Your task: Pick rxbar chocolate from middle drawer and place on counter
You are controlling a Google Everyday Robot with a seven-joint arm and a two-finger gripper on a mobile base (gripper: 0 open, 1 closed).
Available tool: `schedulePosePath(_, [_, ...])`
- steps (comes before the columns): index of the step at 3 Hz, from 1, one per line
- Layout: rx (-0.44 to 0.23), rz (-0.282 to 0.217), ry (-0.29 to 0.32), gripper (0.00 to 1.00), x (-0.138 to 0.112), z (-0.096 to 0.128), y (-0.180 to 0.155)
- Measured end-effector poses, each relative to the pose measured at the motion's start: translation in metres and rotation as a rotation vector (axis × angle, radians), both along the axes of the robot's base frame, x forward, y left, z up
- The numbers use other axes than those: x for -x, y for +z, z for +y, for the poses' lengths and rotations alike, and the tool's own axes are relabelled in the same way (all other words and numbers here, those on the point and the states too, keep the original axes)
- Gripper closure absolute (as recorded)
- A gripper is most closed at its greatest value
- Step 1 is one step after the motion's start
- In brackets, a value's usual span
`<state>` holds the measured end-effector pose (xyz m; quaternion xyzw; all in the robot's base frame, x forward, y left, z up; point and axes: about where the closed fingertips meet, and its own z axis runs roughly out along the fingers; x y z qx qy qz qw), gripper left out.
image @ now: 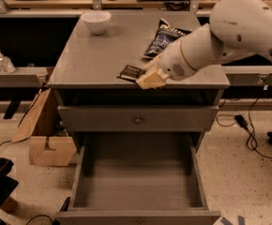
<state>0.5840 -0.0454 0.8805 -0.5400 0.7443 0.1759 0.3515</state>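
Placing step here: the gripper is clamped on one end of the chocolate bar, just over the front edge of the counter, with the drawer open below. Next I'd nudge inward, lower and let go. There's plenty of bare room left of the chip bag, and the bowl sits way back

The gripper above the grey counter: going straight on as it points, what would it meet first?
The two-finger gripper, holding the small black-wrapped bar, points left, low over the flat grey counter. Probably it meets only bare counter top; the white round bowl sits farther back, off this line.
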Motion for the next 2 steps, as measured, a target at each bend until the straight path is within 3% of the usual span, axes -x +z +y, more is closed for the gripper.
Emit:
schedulePosePath(1, [-0.068, -0.056, -0.053, 1.00, -0.045, 0.028, 0.029])
schedulePosePath(2, [-0.124, -0.091, -0.087, 1.00, -0.094, 0.065, 0.032])
